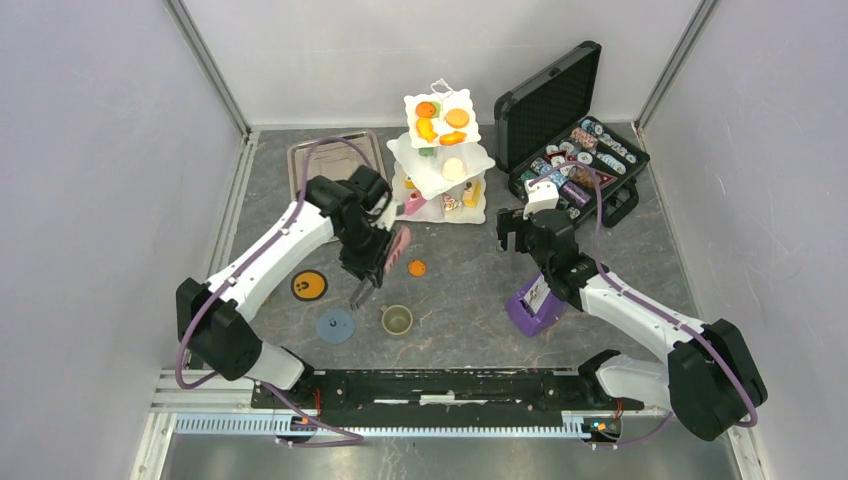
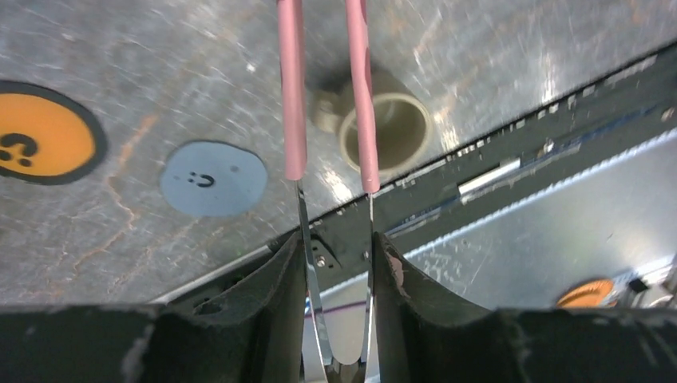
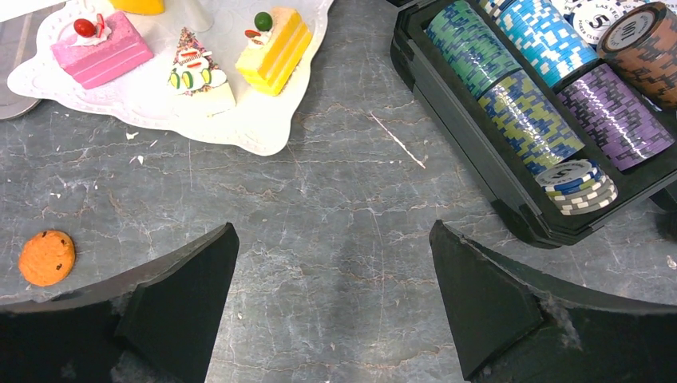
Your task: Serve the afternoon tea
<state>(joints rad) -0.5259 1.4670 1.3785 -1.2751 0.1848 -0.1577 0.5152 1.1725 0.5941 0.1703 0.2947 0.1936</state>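
The white three-tier stand (image 1: 440, 160) holds small pastries at the back centre. Its bottom tier (image 3: 263, 144) carries a pink cake (image 3: 102, 49) and a yellow cake (image 3: 274, 49). An orange cookie (image 1: 417, 267) (image 3: 47, 257) lies loose on the table. My left gripper (image 1: 372, 262) (image 2: 337, 247) is shut on pink-tipped metal tongs (image 1: 398, 245) (image 2: 293, 96). The tips are apart with nothing between them, behind the olive cup (image 1: 397, 320) (image 2: 391, 132). My right gripper (image 1: 515, 232) (image 3: 334, 263) stands open over bare table between the stand and the chip case.
A blue coaster (image 1: 335, 325) (image 2: 213, 177) and an orange coaster (image 1: 309, 285) (image 2: 44, 132) lie left of the cup. The open black chip case (image 1: 575, 150) (image 3: 511, 183) stands back right. A purple card holder (image 1: 535, 305) sits by the right arm and a metal tray (image 1: 335, 160) back left.
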